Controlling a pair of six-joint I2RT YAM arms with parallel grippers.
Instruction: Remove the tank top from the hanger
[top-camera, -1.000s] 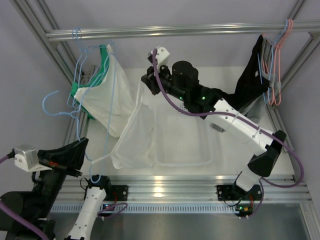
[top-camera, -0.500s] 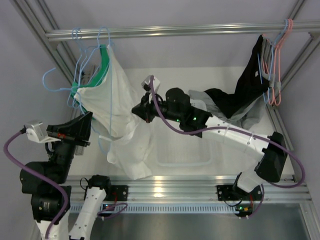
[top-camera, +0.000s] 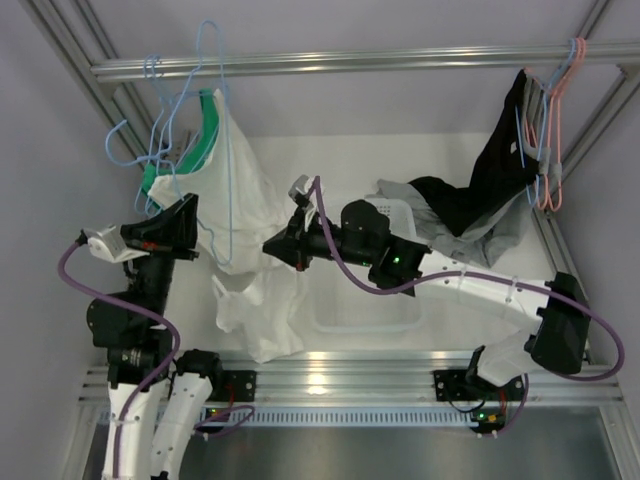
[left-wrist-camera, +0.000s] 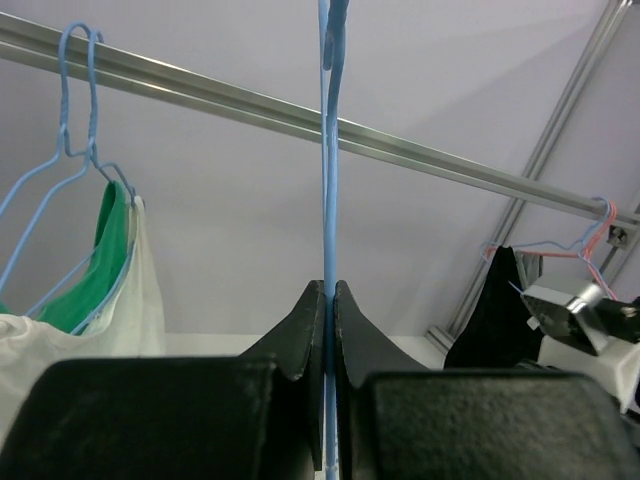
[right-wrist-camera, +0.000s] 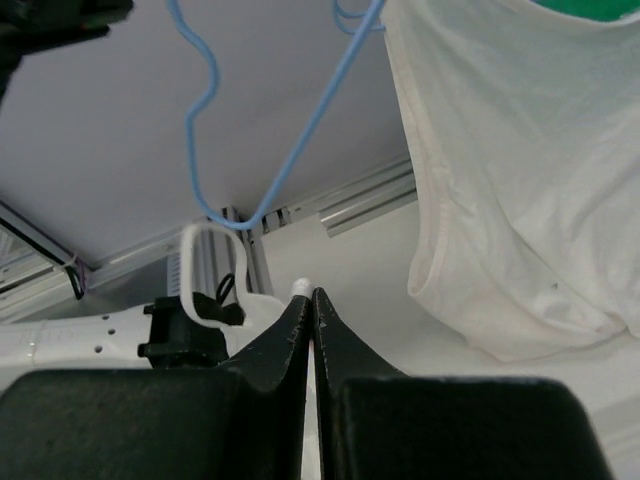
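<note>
Tank top nearly off the hanger; the last strap is in doubt

The left claw (left-wrist-camera: 328, 290) is clamped on the light-blue hanger (left-wrist-camera: 326, 170), whose wire rises bare and edge-on to the top of the left wrist view; the right claw (right-wrist-camera: 307, 297) is pressed together on a pinch of white cloth, judged to be the tank top (top-camera: 258, 315); in the overhead view that garment hangs crumpled at lower centre-left, below the hanger's frame and down toward the bench (top-camera: 350, 150), apart from the cream-white garment (top-camera: 238, 185) at upper left; in the right wrist view a white strap loop (right-wrist-camera: 192, 262) sits just beside the wire's low bend, and whether it is hooked there cannot be told; what seems left is clearing that loop and letting the cloth down.
</note>
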